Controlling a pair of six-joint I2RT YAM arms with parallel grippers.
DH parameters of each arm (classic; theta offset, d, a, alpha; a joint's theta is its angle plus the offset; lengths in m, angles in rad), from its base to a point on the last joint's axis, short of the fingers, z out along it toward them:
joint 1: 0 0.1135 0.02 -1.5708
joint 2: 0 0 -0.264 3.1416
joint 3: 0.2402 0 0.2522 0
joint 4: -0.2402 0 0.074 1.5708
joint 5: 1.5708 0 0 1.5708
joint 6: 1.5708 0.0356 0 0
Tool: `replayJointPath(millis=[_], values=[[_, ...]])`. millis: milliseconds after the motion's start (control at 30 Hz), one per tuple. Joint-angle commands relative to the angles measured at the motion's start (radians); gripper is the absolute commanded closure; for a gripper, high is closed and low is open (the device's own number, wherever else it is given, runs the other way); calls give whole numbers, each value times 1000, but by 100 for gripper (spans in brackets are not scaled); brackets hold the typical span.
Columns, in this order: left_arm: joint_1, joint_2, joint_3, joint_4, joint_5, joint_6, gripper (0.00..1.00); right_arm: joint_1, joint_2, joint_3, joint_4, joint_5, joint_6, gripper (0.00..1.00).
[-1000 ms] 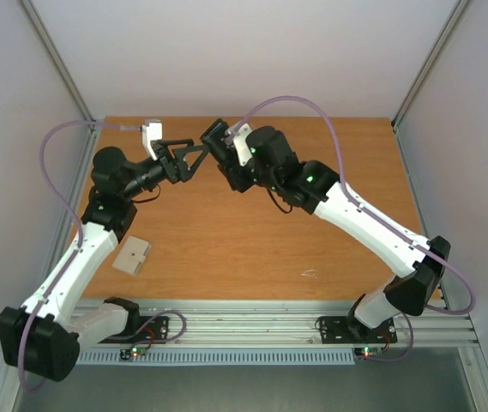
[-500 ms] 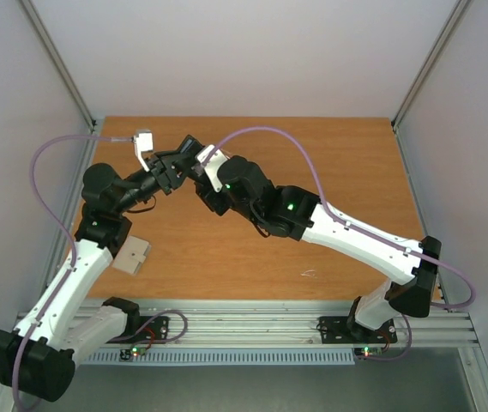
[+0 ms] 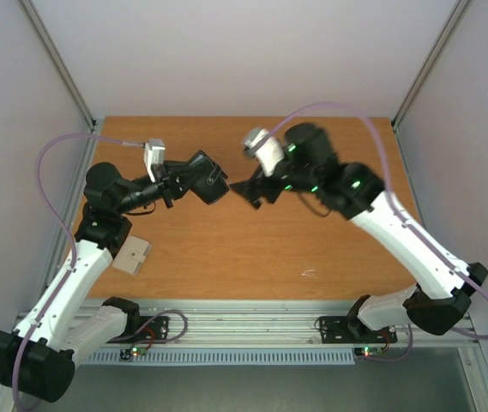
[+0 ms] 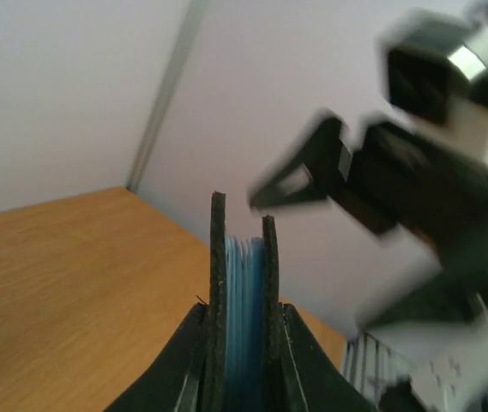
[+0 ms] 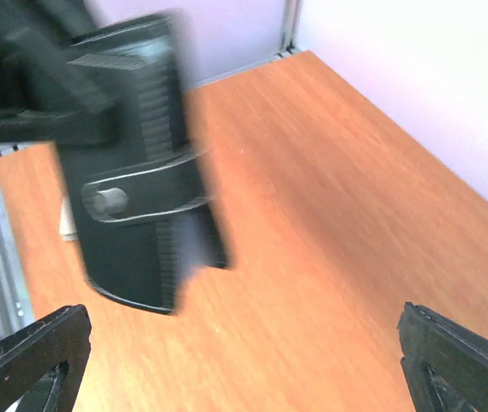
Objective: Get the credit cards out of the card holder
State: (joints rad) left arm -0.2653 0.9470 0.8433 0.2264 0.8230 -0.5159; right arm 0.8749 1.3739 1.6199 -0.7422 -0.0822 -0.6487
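Top cam: left gripper [image 3: 185, 181] is clamped on the card holder [image 3: 208, 178] and holds it up over the far-left part of the table [image 3: 329, 249]. From here the holder reads as a dark case w/ a snap strap; a strip of pale blue-grey inside shows at its upper edge. Right gripper [image 3: 249, 192] is just beside it on the right, not touching, jaws spread w/ nothing between them. It and the wrist behind it are motion-blurred. One whitish card [image 3: 132, 255] lies flat on the table near the left edge. Its left side runs up against the left arm and may be partly hidden under it; face detail is too small to read. Tiny pale mark [image 3: 310, 274] on the wood toward the front; can't tell what it is.

Left wrist cam: holder [image 4: 219, 283] is edge-on and upright, two black covers w/ pale blue layers packed between. Can't tell cards from lining, or a count. Fingers [image 4: 183, 369] press on both covers from outside. Holder's lower part is cut off at the frame bottom. Right gripper is a blur at upper right, apart from the holder.

Right wrist cam: right gripper's own fingertips [image 5: 29, 360] show only at the two bottom corners, far apart, w/ an empty gap. A black blur [image 5: 136, 215] fills left-centre above the wood; can't separate holder from left gripper in it.
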Motion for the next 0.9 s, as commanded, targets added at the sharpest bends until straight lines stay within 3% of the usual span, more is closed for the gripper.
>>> replayJointPath(millis=[0, 300, 567, 733, 800, 867], values=[[-5, -10, 33, -72, 284, 345, 100, -169, -11, 118, -294, -500, -56, 2], [-43, 9, 52, -82, 337, 384, 100, -169, 176, 301, -384, -742, -83, 29], [-58, 15, 50, -84, 355, 377, 100, -167, 236, 343, -348, -801, -64, 50], [-63, 15, 48, -87, 352, 360, 100, -167, 247, 345, -344, -821, -62, 80], [-64, 16, 48, -82, 342, 356, 100, -167, 252, 347, -357, -812, -63, 97], [-64, 14, 45, -61, 317, 335, 100, -168, 240, 338, -366, -778, -73, 99]])
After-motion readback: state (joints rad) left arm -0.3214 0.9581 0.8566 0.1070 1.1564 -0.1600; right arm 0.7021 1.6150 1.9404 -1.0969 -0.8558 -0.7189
